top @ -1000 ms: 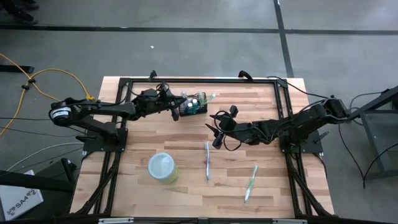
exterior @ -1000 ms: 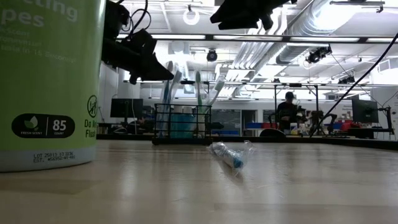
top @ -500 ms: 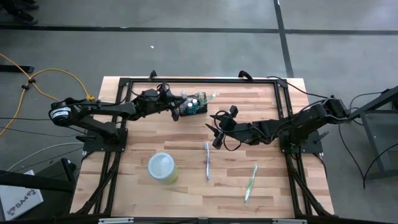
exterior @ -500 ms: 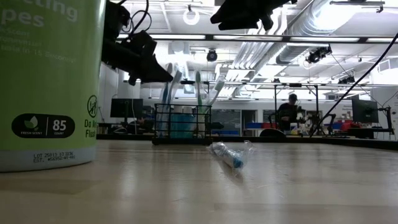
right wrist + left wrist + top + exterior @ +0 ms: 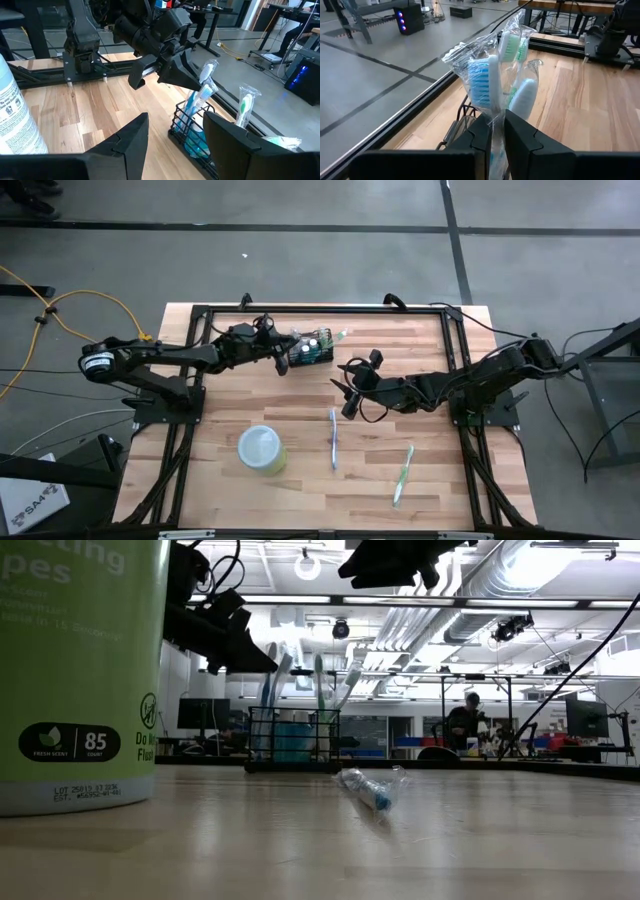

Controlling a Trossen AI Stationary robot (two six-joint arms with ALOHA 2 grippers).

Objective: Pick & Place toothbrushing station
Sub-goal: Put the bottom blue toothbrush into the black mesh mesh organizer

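The black wire-mesh holder (image 5: 312,352) stands on its base at the table's far middle, with several wrapped toothbrushes upright in it; it also shows in the low view (image 5: 293,742) and the right wrist view (image 5: 192,136). My left gripper (image 5: 285,356) is at the holder's left side, shut on a blue-bristled toothbrush in a clear wrapper (image 5: 482,85). My right gripper (image 5: 347,388) is open and empty, above the table to the right of the holder and nearer the front. My left gripper pinches the wrapped toothbrush between its two fingers (image 5: 481,134) on the handle just below the head (image 5: 494,111), wrapper and all. The fingers come from the table's left, slanting down, across the handle. The toothbrush stands upright, its lower end in the holder.
A yellow-green canister with a pale lid (image 5: 262,448) stands near the front left. A wrapped blue toothbrush (image 5: 333,438) and a green one (image 5: 403,473) lie on the table in front of the right gripper. A black frame (image 5: 320,308) runs along the table's far edge.
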